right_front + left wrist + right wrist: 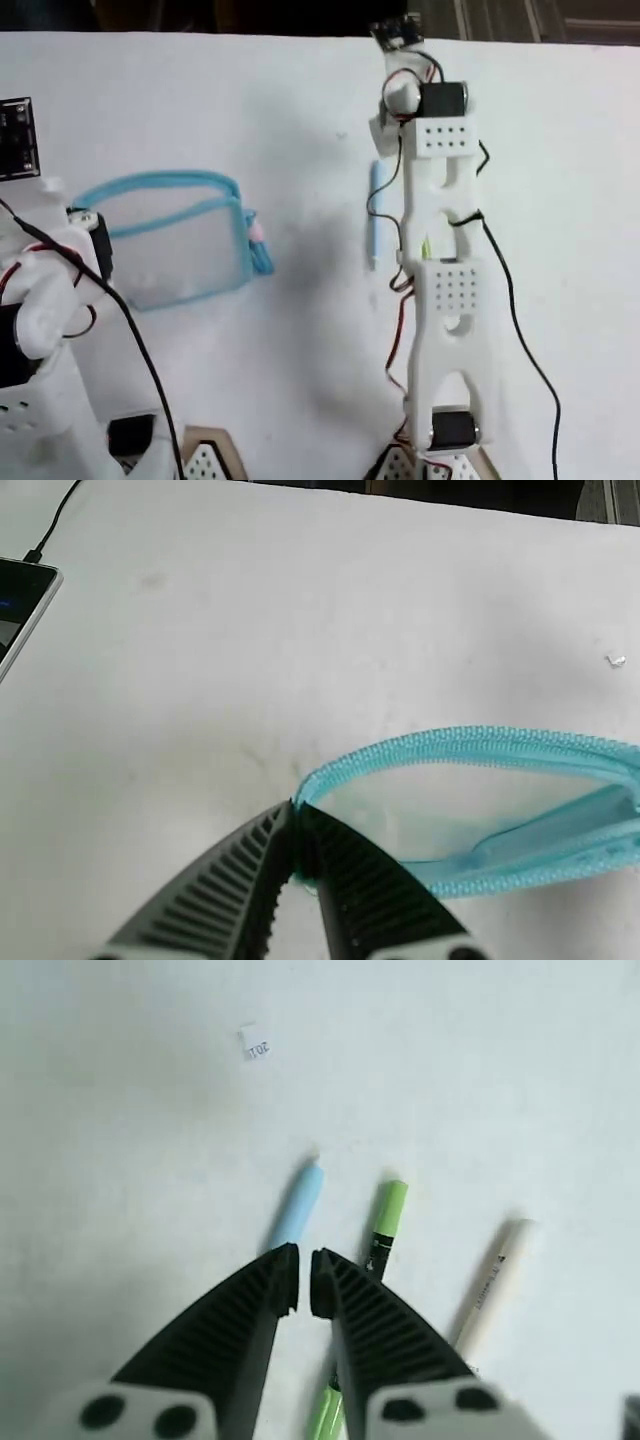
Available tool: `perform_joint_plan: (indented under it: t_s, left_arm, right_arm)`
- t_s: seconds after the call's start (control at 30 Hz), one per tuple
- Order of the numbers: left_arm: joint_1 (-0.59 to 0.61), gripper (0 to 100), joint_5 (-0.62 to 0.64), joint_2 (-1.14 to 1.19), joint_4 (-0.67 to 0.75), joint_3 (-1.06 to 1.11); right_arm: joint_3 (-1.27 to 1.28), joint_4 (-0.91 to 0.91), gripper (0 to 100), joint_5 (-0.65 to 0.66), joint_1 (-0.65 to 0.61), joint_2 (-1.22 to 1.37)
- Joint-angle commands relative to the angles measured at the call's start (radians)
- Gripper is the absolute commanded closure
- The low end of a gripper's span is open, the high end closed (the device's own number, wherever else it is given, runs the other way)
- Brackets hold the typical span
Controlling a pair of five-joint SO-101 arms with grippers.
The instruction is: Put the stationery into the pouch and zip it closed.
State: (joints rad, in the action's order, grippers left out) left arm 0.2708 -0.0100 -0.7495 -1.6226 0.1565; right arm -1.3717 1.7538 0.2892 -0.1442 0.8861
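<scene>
Leftmost, the left gripper [297,815] is pinched tight on the corner of the clear plastic pouch with a turquoise zipper edge [480,745], whose open mouth stretches away from its fingertips. Farther right, the right gripper [304,1272] hovers with jaws almost together, gripping nothing. A light blue pen [298,1205] lies just beyond its tip, a green pen [388,1215] beside that, and a cream pen [492,1270] farther off.

I see white arm links [447,300] with hole grids, black motors [443,100] and cables [513,300]. My gripper fingers [245,1310] are black, ribbed.
</scene>
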Motion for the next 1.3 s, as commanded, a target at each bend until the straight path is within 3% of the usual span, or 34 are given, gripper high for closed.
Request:
perform_joint_plan:
  t_s: [0.0,0.3,0.37,0.53,0.73,0.87,1.0,1.27]
  left_arm:
    - [-0.016,98,-0.005,0.074,-0.014,0.043]
    - [-0.016,98,-0.005,0.074,-0.015,0.048]
    - [-0.016,98,-0.005,0.074,-0.015,0.048]
    - [-0.015,98,-0.005,0.074,-0.025,0.043]
    - [-0.016,98,-0.006,0.074,-0.035,0.04]
    - [-0.018,98,-0.006,0.074,-0.035,0.04]
    - [-0.019,98,-0.006,0.074,-0.035,0.041]
    - [-0.019,98,-0.006,0.074,-0.035,0.048]
  right_arm:
    - [0.199,0.021,98.1,-0.015,-0.041,-0.269]
    - [0.855,-0.073,97.5,-0.015,-0.111,-0.711]
    - [0.973,-0.142,91.9,-0.041,-0.105,-0.705]
    - [1.117,-0.334,71.4,-0.322,-0.117,-0.615]
    - [0.957,-0.437,81.7,-0.466,-0.168,-0.404]
    - [0.72,-0.43,78.6,-0.529,-0.14,-0.22]
    - [0.446,-0.329,75.8,-0.531,-0.114,-0.028]
    - [0.009,-0.22,84.0,-0.479,-0.094,0.277]
